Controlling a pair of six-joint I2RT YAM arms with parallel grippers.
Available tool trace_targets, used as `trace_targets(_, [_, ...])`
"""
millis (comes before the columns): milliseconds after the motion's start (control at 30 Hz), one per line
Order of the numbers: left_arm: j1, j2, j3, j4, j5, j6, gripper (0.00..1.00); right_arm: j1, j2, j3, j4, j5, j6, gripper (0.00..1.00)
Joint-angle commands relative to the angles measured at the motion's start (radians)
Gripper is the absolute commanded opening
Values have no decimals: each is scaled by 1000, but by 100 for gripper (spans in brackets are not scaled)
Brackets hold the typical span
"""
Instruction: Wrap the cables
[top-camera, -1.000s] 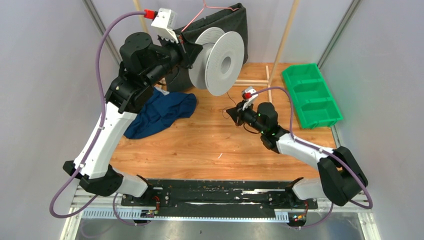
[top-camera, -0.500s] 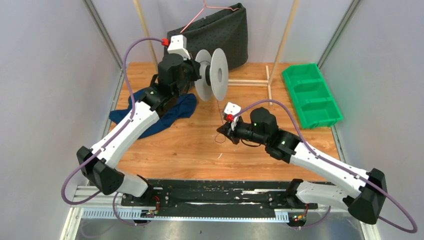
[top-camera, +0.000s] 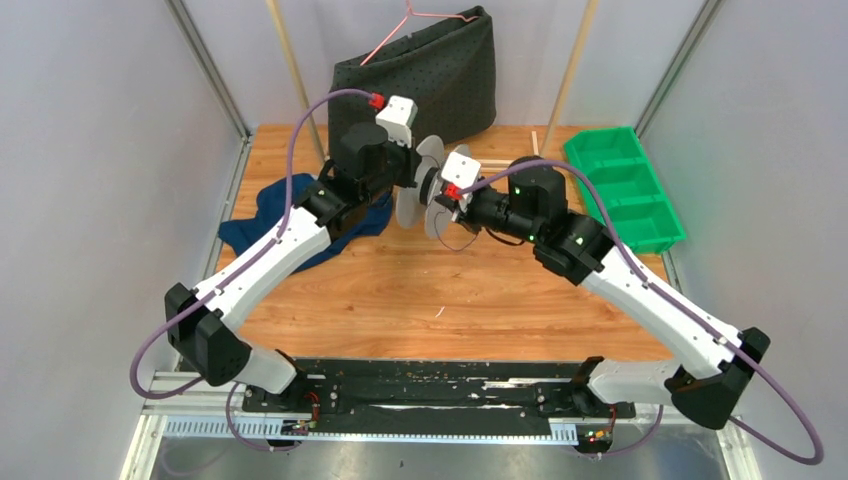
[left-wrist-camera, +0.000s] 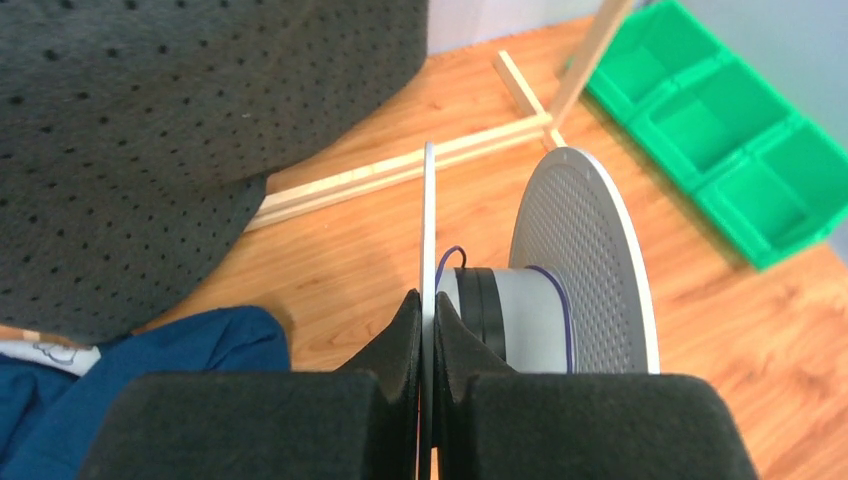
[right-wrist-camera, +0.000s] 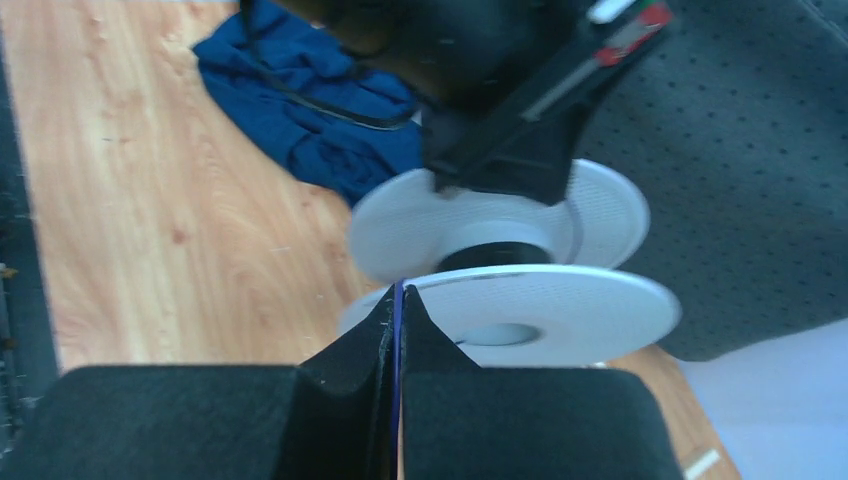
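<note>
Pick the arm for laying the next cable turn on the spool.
Right, probably. The right gripper is shut on the cable just beside the spool, so it can guide the cable around. The left gripper is clamped on one flange, busy holding the spool.

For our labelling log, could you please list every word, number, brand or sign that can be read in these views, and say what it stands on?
No text can be read in any view.
White patch beside the blue cloth: faint grey marks, too blurred to read.
Spool, green bin, dark dotted fabric: no lettering shows.
</note>
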Motion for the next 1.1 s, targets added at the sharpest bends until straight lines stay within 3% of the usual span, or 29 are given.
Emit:
trace_targets(0, [-6,-45,10,-57,154,172,0,-82,53,58,-28,18,-104,1])
trace_targets(133, [-5,-36,101,-243,215,271,0,-154,62,60,16,9,-85,1])
trace_targets(433, [-5,-105,121,-310,327,346,0,-309,68,-58,111,14,28,8])
trace_targets(533, [-5,-118,145,-318,363,343,0,-372,69,-119,160,-9,87,18])
trace_targets(633, [-6,-113,220,-358,369,333,0,-423,66,-178,193,-48,151,46])
trace_targets(700, [-5,-113,262,-370,379,332,0,-454,70,-230,219,-72,204,58])
trace_targets(933, [-3,-72,443,-419,261,232,0,-498,59,-360,276,-128,362,62])
trace_targets(1067, [-3,-89,466,-362,233,151,0,-502,11,-420,278,-132,399,63])
